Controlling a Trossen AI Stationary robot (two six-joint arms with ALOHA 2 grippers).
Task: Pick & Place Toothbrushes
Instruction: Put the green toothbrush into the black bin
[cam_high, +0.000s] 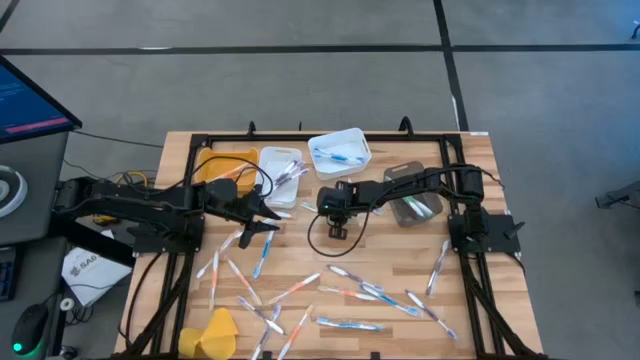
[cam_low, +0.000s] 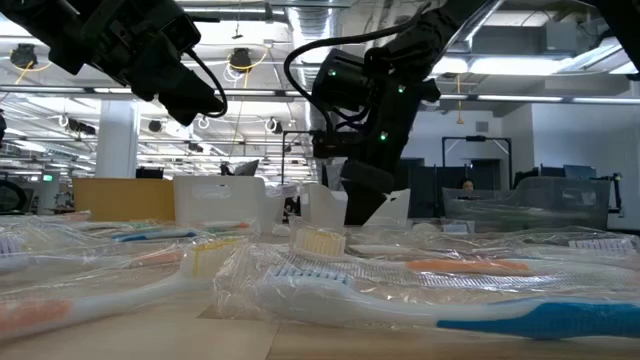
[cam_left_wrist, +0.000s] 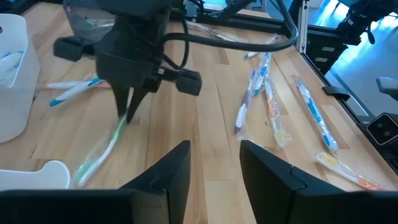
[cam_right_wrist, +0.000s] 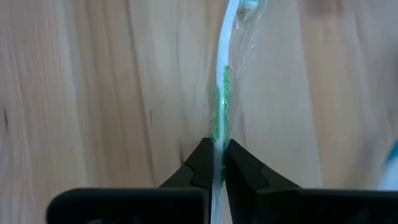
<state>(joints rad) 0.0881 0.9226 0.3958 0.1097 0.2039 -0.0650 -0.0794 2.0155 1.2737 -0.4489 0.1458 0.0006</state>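
Wrapped toothbrushes (cam_high: 345, 295) lie scattered flat over the table's near half. They fill the foreground of the low view (cam_low: 430, 290). A few more lie in the white bins (cam_high: 340, 152) at the far edge. My right gripper (cam_high: 337, 212) points down near the table's middle, shut on a green-and-white toothbrush (cam_right_wrist: 222, 93) in a clear wrapper. The left wrist view shows it too (cam_left_wrist: 106, 149). My left gripper (cam_left_wrist: 214, 165) hovers open just left of it (cam_high: 265, 215), above the wood, touching nothing. My right gripper pinches the green-and-white toothbrush between its two fingertips (cam_right_wrist: 202, 165) at one end of the handle (cam_right_wrist: 217, 140), wrapper included. The fingers come from above, pointing down, across the stick. The toothbrush stretches out from them (cam_left_wrist: 115, 137). I cannot tell whether its far end touches the table.
An orange bin (cam_high: 225, 165), two white bins (cam_high: 280, 178) and a clear bin (cam_high: 412, 198) stand along the far edge inside the black frame. A yellow lump (cam_high: 215, 335) sits at the near left corner. A black cable (cam_high: 320, 240) loops under the right gripper.
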